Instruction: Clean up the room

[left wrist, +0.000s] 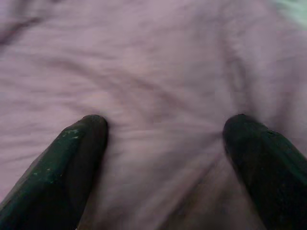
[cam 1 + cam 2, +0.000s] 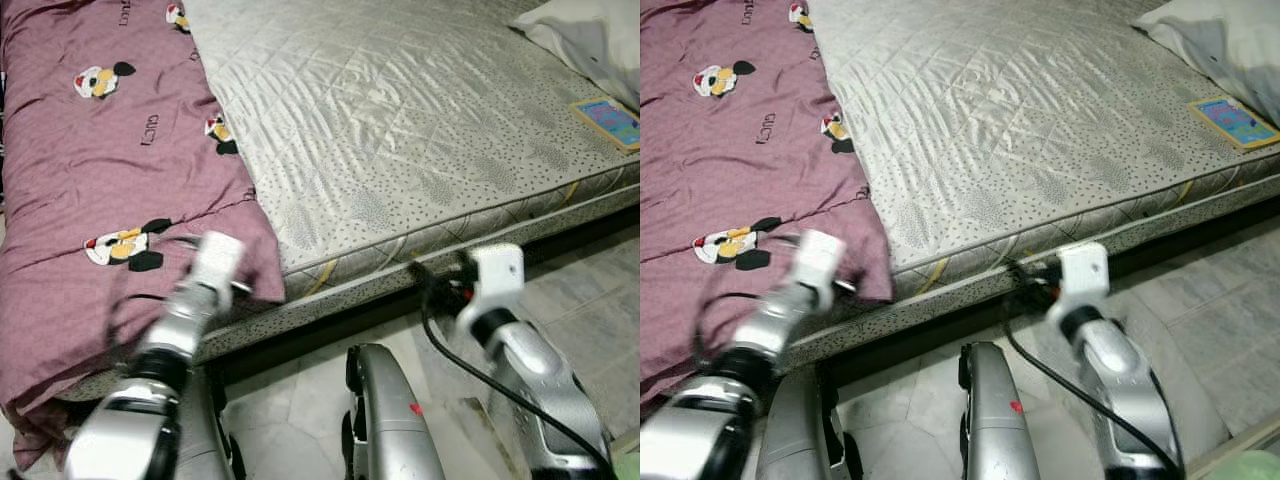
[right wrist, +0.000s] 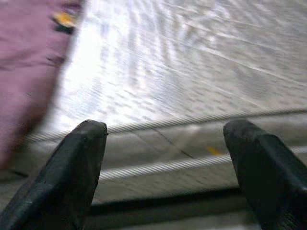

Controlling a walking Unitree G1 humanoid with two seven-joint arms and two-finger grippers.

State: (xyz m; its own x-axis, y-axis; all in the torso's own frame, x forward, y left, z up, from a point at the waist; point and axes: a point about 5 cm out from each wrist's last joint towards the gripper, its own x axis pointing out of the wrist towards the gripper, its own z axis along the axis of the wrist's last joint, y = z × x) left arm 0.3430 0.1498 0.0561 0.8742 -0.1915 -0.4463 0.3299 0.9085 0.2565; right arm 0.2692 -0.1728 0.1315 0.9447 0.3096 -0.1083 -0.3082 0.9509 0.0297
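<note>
Purple blanket (image 2: pixel 110 190) is lying along bed's (image 2: pixel 420 130) left side. Left gripper (image 1: pixel 163 139), spread, is hovering just over its near edge, nearer arm; right gripper (image 3: pixel 165 143), spread, is facing the mattress edge.

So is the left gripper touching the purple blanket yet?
Cannot tell. In the left wrist view the open left gripper points at the purple blanket close up, but neither contact nor gap is plain.
</note>
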